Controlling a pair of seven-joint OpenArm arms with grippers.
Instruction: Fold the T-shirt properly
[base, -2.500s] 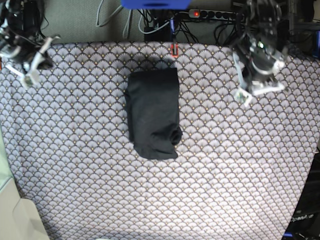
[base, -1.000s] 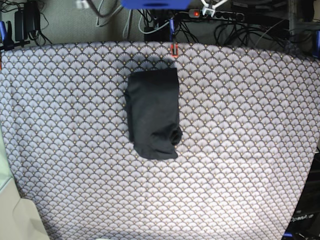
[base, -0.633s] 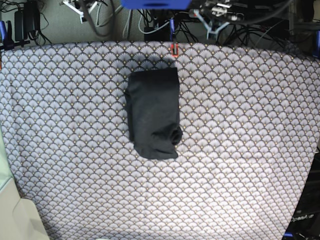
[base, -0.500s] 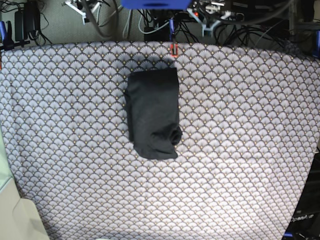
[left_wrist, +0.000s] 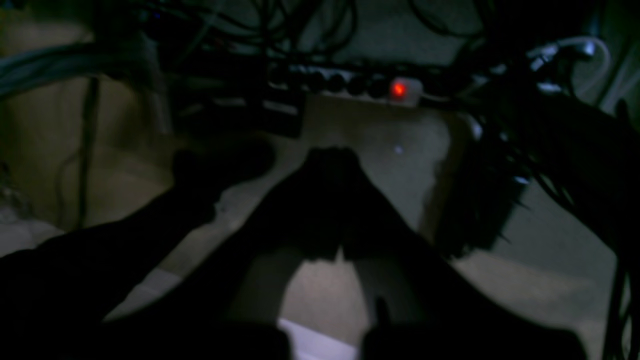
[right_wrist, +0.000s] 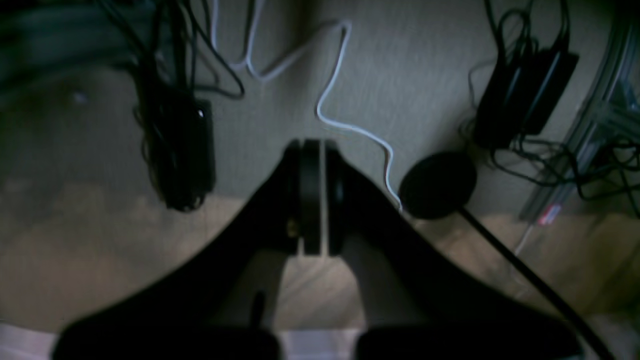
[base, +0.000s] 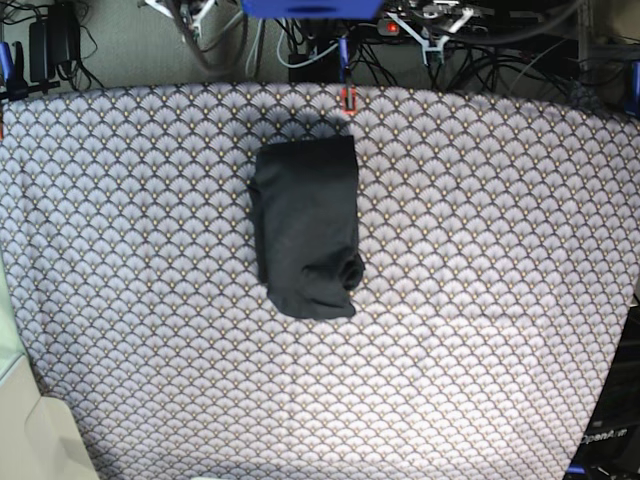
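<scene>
- While both arms sit pulled back past the tabletop's far edge, the right gripper (right_wrist: 312, 200) hangs over the floor in its wrist view, jaws closed flat together and empty.
- Left of it in that view, a bundle of black cables (right_wrist: 170, 125); a white cable (right_wrist: 330, 100) snakes down behind the jaws; a round black disc (right_wrist: 437, 185) lies to their right, a black power brick (right_wrist: 525, 95) beyond it.
- Base view: tablecloth (base: 150, 300), pale with a scallop pattern, covers the whole tabletop.
- T-shirt (base: 305, 225) lies on the tablecloth near the middle, toward the far edge, folded into a narrow upright rectangle; its near end is bunched and lumpy, not flat.
- Nothing touches the T-shirt; both arms are well apart from it.
- Small red clip (base: 348, 98) at the far edge, just beyond the T-shirt.
- Left gripper (left_wrist: 332, 200) in its dark, blurry wrist view: jaws closed, tips meeting, nothing between them.
- Beyond it a power strip (left_wrist: 350, 85) with a lit red switch (left_wrist: 398, 89), tangled cables to its right.
</scene>
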